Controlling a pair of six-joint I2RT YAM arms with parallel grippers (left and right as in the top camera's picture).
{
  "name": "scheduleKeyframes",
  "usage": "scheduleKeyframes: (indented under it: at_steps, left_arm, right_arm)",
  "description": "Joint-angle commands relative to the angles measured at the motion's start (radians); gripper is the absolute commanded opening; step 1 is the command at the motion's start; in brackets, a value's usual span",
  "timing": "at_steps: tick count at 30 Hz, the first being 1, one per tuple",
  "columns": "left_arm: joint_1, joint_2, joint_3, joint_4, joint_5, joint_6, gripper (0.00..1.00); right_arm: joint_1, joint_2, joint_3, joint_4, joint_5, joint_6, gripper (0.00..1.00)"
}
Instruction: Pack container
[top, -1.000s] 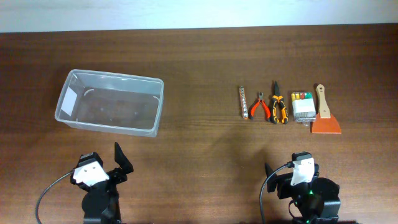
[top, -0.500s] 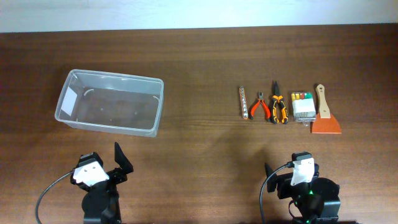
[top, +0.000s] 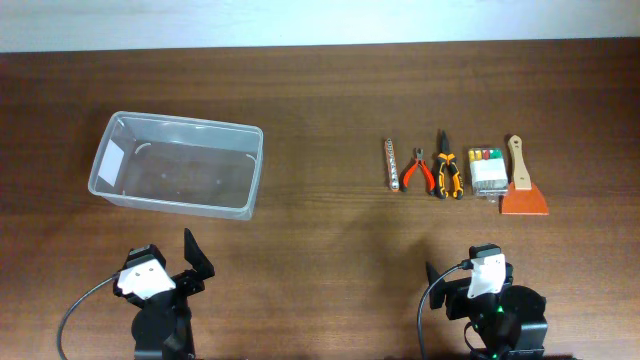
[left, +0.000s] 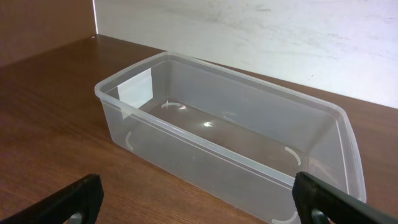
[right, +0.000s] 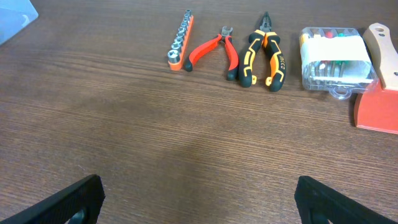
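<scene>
The clear plastic container (top: 175, 165) stands empty at the left of the table; it also fills the left wrist view (left: 230, 137). A row of tools lies at the right: a socket bit strip (top: 392, 163), small red pliers (top: 418, 171), orange-black pliers (top: 446, 175), a small clear bit box (top: 486, 170) and an orange scraper (top: 522, 185). They also show in the right wrist view: strip (right: 180, 38), red pliers (right: 214, 50), orange-black pliers (right: 264, 53), bit box (right: 336, 59), scraper (right: 379, 93). My left gripper (left: 199, 199) is open, near the front edge, short of the container. My right gripper (right: 199, 199) is open, short of the tools.
The brown wooden table (top: 320, 230) runs to a pale wall at the back (left: 280, 37). Both arm bases sit at the front edge, left arm (top: 155, 300) and right arm (top: 490, 305).
</scene>
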Motion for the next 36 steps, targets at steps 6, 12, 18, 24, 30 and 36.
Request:
scheduleKeyframes:
  at_steps: [6, 12, 18, 24, 30, 36]
  left_arm:
    - [-0.004, -0.003, -0.004, -0.001, -0.004, 0.009, 0.99]
    - [-0.004, -0.003, -0.004, -0.001, -0.004, 0.009, 0.99]
    - [-0.004, -0.003, -0.004, -0.001, -0.003, 0.009, 0.99]
    - [-0.004, -0.003, -0.004, -0.001, -0.004, 0.009, 0.99]
    - [-0.004, -0.003, -0.004, -0.001, -0.004, 0.009, 0.99]
    - [-0.004, -0.003, -0.004, -0.001, -0.004, 0.009, 0.99]
  right_arm:
    - [-0.008, -0.012, -0.007, 0.006, -0.009, 0.009, 0.99]
    - [-0.008, -0.012, -0.007, 0.019, -0.009, 0.009, 0.99]
    - [-0.008, -0.012, -0.007, 0.166, -0.148, 0.010, 0.99]
    - [-0.008, -0.012, -0.008, 0.178, -0.240, 0.039, 0.99]
    - [-0.008, 0.003, 0.051, 0.272, -0.229, 0.076, 0.99]
    - [-0.008, 0.281, 0.322, 0.216, -0.154, 0.076, 0.98]
